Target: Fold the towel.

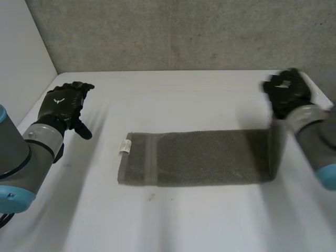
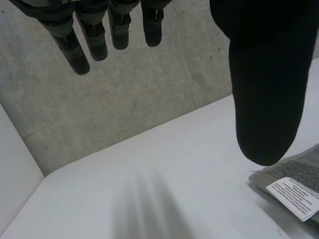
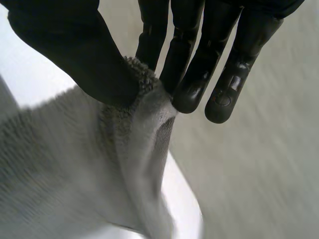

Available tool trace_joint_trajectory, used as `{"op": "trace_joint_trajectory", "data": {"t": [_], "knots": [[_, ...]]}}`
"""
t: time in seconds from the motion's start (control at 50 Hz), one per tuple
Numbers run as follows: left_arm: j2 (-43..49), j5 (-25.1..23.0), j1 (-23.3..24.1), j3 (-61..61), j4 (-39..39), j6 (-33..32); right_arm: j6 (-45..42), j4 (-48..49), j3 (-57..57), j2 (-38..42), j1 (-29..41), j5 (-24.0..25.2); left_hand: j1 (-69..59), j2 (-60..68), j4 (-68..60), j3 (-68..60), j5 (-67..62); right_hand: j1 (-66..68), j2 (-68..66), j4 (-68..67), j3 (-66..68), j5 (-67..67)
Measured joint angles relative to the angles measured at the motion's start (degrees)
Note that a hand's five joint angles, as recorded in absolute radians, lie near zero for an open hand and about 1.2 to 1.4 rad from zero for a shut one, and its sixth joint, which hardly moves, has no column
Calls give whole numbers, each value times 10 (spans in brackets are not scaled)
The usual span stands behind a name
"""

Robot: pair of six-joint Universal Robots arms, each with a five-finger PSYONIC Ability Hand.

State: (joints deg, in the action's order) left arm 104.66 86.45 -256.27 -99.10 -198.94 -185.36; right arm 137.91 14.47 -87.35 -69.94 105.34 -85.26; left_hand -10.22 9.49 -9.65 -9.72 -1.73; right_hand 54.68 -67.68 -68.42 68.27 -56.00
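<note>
A grey towel (image 1: 199, 157) lies folded into a long strip across the middle of the white table (image 1: 173, 220), with a white label (image 1: 125, 146) at its left end. My right hand (image 1: 287, 94) has lifted the strip's right end off the table. In the right wrist view the thumb and fingers (image 3: 194, 74) pinch the towel's edge (image 3: 144, 104). My left hand (image 1: 63, 102) hovers over the table left of the towel, fingers straight and spread. In the left wrist view its thumb (image 2: 266, 84) hangs just above the towel's labelled end (image 2: 294, 184), apart from it.
A grey wall (image 1: 184, 31) rises behind the table's far edge. A white side panel (image 1: 21, 58) stands at the left. Bare tabletop lies in front of the towel and around the left hand.
</note>
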Motion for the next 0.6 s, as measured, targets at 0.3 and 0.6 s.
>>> {"op": "trace_joint_trajectory", "data": {"t": [0.3,0.6], "knots": [[-10,1,0,-4,0,0,25,27,131,187,333,90,0,0,0,0,0,0,0,0,0,-2],[-8,0,9,-13,0,-1,65,7,127,169,337,7,0,0,0,0,0,-425,542,550,-560,515]]}}
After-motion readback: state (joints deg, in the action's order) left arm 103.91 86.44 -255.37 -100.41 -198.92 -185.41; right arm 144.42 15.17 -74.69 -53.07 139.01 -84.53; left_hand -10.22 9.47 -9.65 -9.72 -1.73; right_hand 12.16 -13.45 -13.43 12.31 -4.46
